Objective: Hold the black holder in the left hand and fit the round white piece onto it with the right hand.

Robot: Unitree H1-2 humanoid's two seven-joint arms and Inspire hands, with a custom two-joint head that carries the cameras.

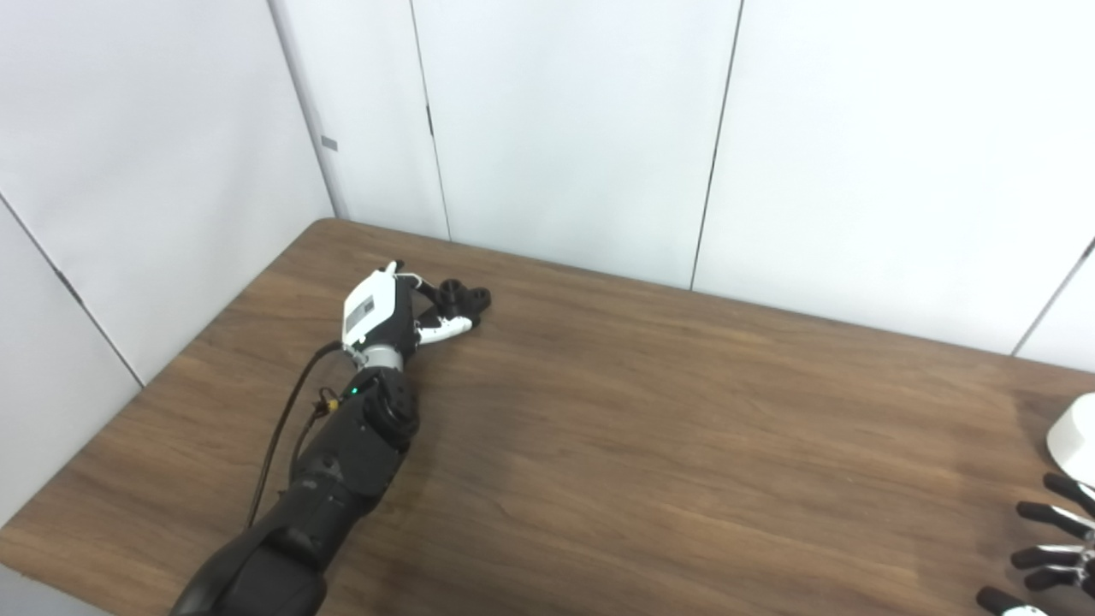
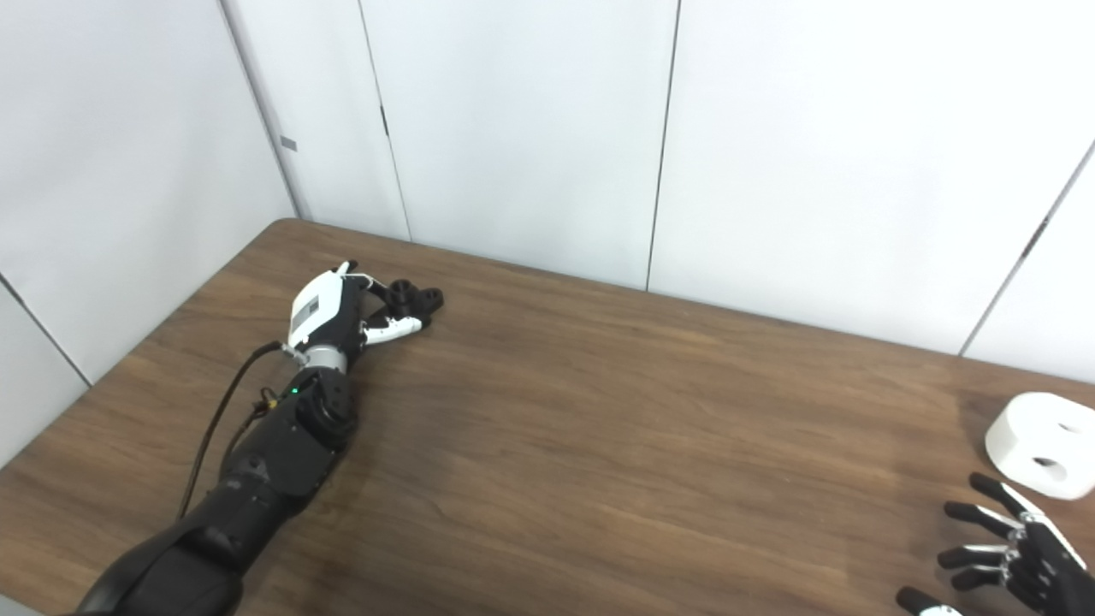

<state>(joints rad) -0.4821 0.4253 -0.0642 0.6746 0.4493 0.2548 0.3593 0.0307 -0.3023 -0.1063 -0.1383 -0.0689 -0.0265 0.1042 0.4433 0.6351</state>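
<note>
The left hand [image 2: 342, 310] reaches far across the wooden table [image 2: 599, 411] with its fingers around the black holder [image 2: 415, 298], though whether they actually clamp it or only rest against it cannot be told. The round white piece [image 2: 1045, 443] lies well apart from the holder, at the table's right side. The right hand [image 2: 1005, 552] hangs just on the near side of the piece, fingers spread, holding nothing. To do this well, the left hand should get a firm wrap on the holder first, while the right closes evenly around the piece's rim.

Left eye view: white piece [image 1: 1074, 447] cut by right edge; right hand [image 1: 1054, 539] partly out of frame.
</note>
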